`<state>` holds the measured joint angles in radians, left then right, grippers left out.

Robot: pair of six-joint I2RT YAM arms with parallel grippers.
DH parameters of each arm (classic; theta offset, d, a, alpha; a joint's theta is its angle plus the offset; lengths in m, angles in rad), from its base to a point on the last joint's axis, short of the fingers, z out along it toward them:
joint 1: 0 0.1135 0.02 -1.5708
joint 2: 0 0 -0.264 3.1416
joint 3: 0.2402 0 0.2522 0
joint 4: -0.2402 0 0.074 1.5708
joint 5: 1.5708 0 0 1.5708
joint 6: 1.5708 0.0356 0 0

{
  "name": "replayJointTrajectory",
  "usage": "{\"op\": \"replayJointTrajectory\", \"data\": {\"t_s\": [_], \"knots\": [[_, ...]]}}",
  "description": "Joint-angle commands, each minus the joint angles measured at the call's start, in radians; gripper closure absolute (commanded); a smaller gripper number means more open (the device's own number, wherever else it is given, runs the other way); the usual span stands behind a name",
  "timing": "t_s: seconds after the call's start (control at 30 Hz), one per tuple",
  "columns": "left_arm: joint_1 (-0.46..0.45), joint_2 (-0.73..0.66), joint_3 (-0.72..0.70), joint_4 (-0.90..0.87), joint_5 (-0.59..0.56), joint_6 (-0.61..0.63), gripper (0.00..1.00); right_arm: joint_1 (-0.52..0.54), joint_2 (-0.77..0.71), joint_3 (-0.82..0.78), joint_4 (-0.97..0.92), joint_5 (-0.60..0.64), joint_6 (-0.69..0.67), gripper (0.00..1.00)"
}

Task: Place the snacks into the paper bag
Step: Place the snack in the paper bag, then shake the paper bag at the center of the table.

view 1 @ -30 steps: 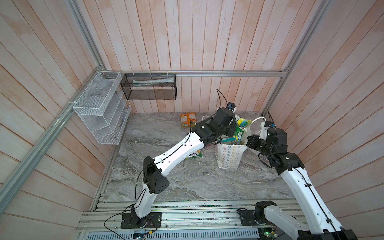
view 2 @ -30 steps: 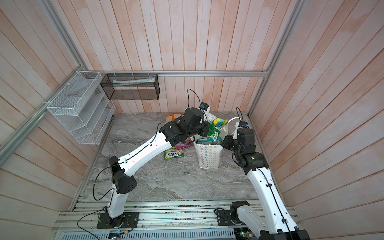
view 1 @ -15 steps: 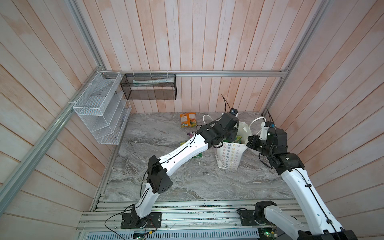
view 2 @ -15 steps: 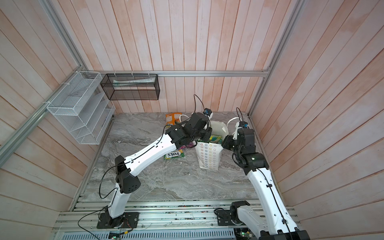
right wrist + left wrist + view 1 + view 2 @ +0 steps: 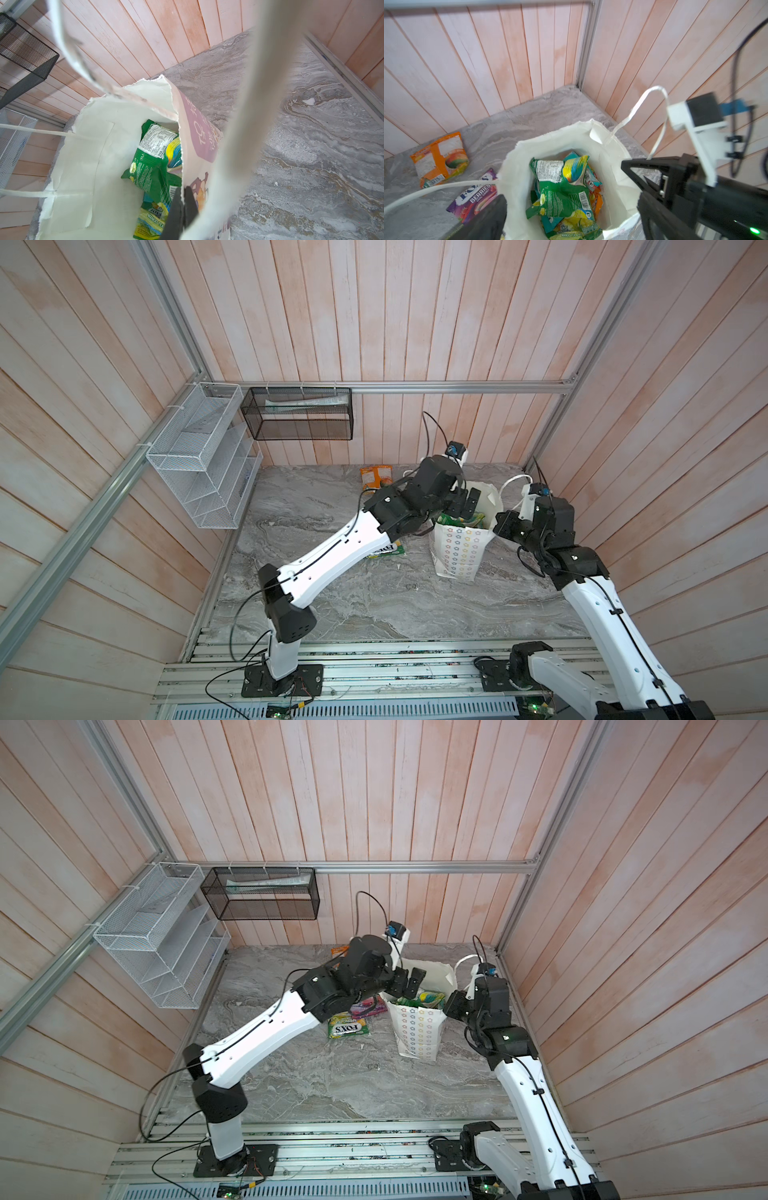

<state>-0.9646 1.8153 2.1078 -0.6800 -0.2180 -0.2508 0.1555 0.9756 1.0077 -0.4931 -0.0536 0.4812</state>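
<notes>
Here, left tool (image 5: 465, 506) spread wide, empty, over paper bag (image 5: 461, 549); right tool (image 5: 182, 199) pinches its rim.

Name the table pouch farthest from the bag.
The orange pouch, by the back wall; the purple pouch and green pouch lie close beside the paper bag.

Purple pouch (image 5: 475, 197) reads "BERRIES OVAL CANDY"; yellow-green pouch (image 5: 571, 231) "MANGO TEA".

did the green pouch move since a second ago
Yes: the green pouch dropped from the left tool down into the bag, which has stayed put.
</notes>
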Motion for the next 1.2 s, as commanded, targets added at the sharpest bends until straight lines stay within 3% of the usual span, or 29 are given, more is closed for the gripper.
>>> {"op": "replayJointTrajectory", "data": {"t_s": [0.0, 0.13, 0.27, 0.33, 0.5, 0.6, 0.77, 0.87, 0.93, 1.17], "knots": [[0.103, -0.106, -0.093, 0.08, -0.008, -0.059, 0.0, -0.004, -0.023, -0.005, 0.027, 0.01, -0.017, 1.0], [0.205, -0.178, -0.227, 0.131, 0.037, -0.122, 0.0, -0.004, -0.022, -0.003, 0.024, 0.016, -0.026, 1.0], [0.302, -0.154, -0.255, 0.137, 0.215, -0.182, 0.0, -0.004, -0.022, -0.004, 0.024, 0.017, -0.026, 1.0], [0.324, -0.126, -0.247, 0.142, 0.292, -0.191, 0.0, -0.003, -0.022, -0.003, 0.026, 0.016, -0.023, 1.0], [0.333, -0.065, -0.225, 0.112, 0.308, -0.219, 0.04, -0.004, -0.025, 0.0, 0.023, 0.014, -0.021, 1.0], [0.348, -0.035, -0.219, 0.114, 0.343, -0.244, 0.22, -0.004, -0.028, 0.001, 0.021, 0.014, -0.02, 1.0], [0.365, -0.015, -0.21, 0.122, 0.415, -0.285, 0.72, -0.004, -0.033, 0.007, 0.01, 0.015, -0.022, 1.0], [0.366, -0.023, -0.207, 0.143, 0.469, -0.293, 0.92, -0.004, -0.033, 0.009, 0.01, 0.022, -0.023, 1.0], [0.365, -0.028, -0.189, 0.152, 0.512, -0.298, 1.0, -0.004, -0.027, 0.011, 0.016, 0.02, -0.023, 1.0], [0.321, -0.005, -0.035, 0.111, 0.524, -0.28, 1.0, -0.004, 0.015, 0.042, 0.065, -0.025, 0.011, 1.0]]}}
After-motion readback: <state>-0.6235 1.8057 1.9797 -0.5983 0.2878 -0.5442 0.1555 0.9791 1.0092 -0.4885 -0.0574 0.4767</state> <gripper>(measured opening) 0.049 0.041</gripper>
